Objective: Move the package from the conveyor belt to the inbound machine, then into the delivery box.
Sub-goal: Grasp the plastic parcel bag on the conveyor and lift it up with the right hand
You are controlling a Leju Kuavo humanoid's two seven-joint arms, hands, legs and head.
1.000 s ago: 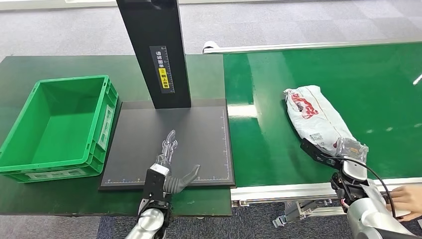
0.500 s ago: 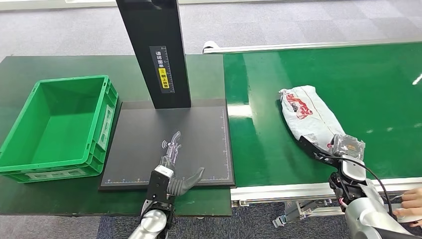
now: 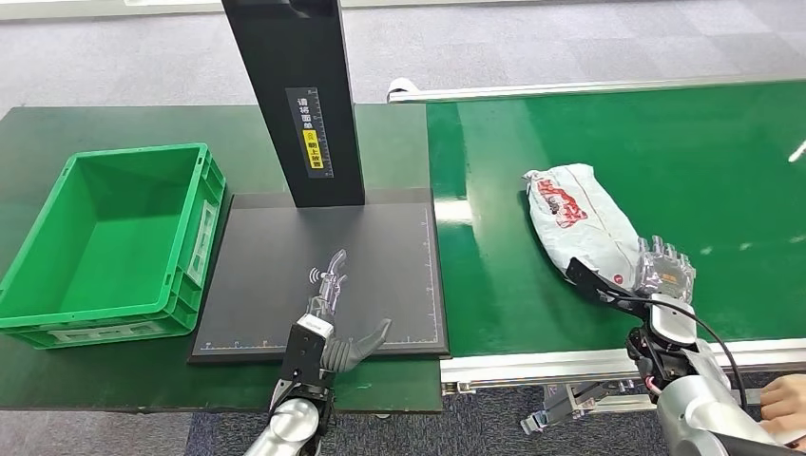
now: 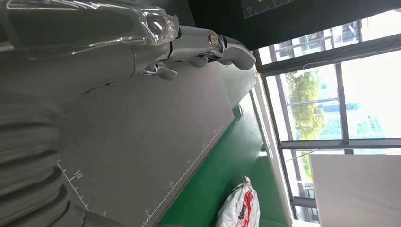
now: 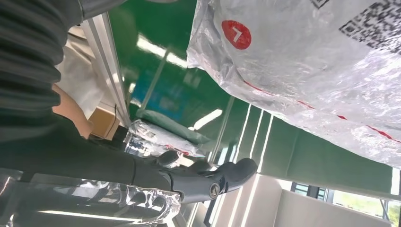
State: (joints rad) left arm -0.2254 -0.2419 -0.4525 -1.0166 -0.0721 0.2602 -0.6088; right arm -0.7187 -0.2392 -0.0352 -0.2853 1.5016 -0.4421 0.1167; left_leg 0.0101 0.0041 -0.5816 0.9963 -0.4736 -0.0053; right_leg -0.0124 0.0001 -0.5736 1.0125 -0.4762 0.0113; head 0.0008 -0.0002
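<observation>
Here's the package (image 3: 577,221), a white plastic mailer with red print, lying on the green conveyor belt (image 3: 722,161), and the right hand (image 3: 635,275) is right at its near end, thumb reaching under the bag's corner and the clear-covered fingers (image 3: 665,269) standing up beside it, spread; nothing is gripped yet, as far as the head view shows. Over on the inbound machine (image 3: 323,247), the left hand (image 3: 328,318) hovers low over the dark scanning plate, fingers apart, holding nothing. The risk, I'd say, is that slick film: pinch only the loose corner and the bag could slide out or sag and drag as it comes across. Another worry is the belt's metal rail (image 3: 570,361), just beside the right hand; a low carry could snag there. Room looks good otherwise: open belt all round the package, bare plate in front of the machine's black column (image 3: 295,95), and the green delivery box (image 3: 105,242) sits open on the tabletop (image 3: 57,133) beyond the plate. A person's hand (image 3: 784,407) waits near the rail, close to the right arm.
</observation>
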